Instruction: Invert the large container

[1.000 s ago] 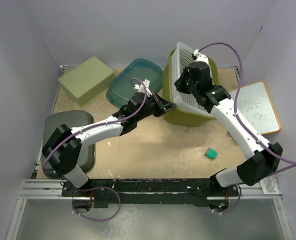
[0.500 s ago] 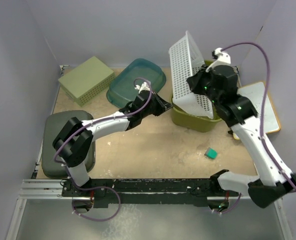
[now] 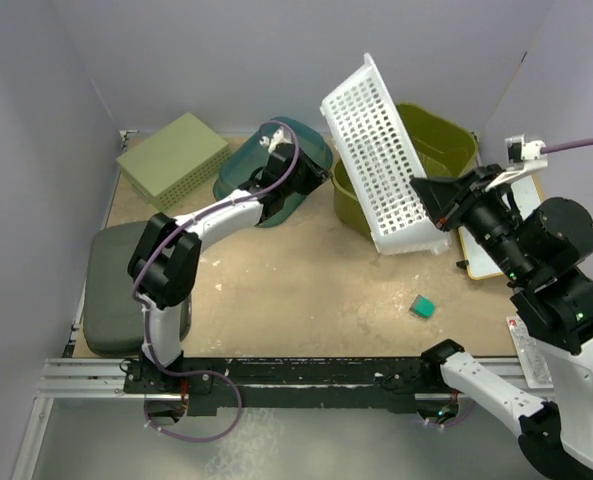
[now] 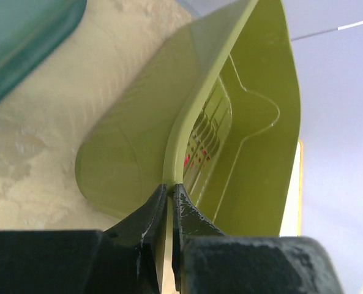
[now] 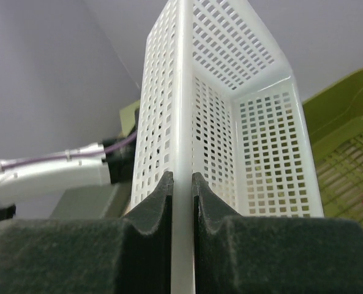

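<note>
Olive-green large container (image 3: 438, 142) is standing toward the far right corner of the desk, mouth facing up, with rows of slots showing in its base on the right wrist view. Going from the left edge, a pale-green perforated box (image 3: 172, 158) is lying in the far left corner, and a dark grey-green bin (image 3: 126, 285) is sitting by the near left edge. A teal bin (image 3: 281, 160) is resting at the far edge, just left of the large container. The left gripper (image 4: 170, 187) is reaching past that teal bin and pinching the container's left rim, its fingers nearly closed with only the thin plastic wall between them. A white perforated basket (image 3: 376, 150) is tilting steeply on end over the container's near side; whether its lower end is touching the desk cannot be told. The right gripper (image 5: 182, 179) is clamping the basket's rim between narrow fingers. A small green block (image 3: 422, 307) is lying apart, toward the near right.
</note>
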You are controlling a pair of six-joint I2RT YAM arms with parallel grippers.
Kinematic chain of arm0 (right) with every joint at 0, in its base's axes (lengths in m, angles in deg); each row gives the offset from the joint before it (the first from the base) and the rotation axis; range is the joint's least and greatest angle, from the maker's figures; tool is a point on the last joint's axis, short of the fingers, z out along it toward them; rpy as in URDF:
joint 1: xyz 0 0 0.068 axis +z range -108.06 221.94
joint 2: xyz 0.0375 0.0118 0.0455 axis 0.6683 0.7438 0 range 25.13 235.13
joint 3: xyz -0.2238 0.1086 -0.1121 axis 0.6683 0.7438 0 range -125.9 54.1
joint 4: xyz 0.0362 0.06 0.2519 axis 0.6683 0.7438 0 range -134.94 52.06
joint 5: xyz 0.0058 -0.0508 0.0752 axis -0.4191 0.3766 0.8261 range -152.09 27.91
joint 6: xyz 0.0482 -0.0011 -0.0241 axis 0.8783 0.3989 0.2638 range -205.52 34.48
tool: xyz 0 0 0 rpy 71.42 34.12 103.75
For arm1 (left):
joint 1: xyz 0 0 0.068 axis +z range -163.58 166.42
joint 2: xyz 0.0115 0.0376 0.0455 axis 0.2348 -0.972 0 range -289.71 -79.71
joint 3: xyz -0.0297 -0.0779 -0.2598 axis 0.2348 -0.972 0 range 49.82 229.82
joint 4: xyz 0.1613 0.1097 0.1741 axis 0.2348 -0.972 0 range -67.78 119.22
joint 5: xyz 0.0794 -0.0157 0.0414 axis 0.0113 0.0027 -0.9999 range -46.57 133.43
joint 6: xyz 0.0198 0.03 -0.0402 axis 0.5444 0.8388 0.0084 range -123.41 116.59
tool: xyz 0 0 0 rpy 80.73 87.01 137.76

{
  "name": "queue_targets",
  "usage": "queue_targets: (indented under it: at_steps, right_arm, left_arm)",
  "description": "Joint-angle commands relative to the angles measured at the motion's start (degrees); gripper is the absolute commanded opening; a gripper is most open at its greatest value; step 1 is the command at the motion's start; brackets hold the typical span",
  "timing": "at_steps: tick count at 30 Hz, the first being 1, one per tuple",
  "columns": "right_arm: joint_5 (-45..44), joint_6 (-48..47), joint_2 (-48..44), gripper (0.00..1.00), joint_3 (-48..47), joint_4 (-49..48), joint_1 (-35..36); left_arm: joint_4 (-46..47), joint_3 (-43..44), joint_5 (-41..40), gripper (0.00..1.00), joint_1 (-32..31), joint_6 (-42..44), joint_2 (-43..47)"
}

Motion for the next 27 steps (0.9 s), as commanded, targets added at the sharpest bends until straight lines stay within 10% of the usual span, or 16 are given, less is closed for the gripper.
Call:
queue_targets:
  at_steps: [1,7,27]
  right_arm:
    - [5.51,-4.84,-0.91,0.0,-2.23,0.93,0.24]
    - [6.62,-3.93,-2.08,0.0,-7.58,8.61,0.24]
    - [33.11,12.7,-6.99,0.0,12.48,-5.66,0.19]
  left_arm:
    - [-5.28,9.81,0.96,0.08,1.09,5.67,-2.03]
    - [-15.45,15.3,-3.76,0.63,1.86,14.17,3.94]
    - [-24.74,18.4,-0.83,0.67,20.69,16.02,20.26]
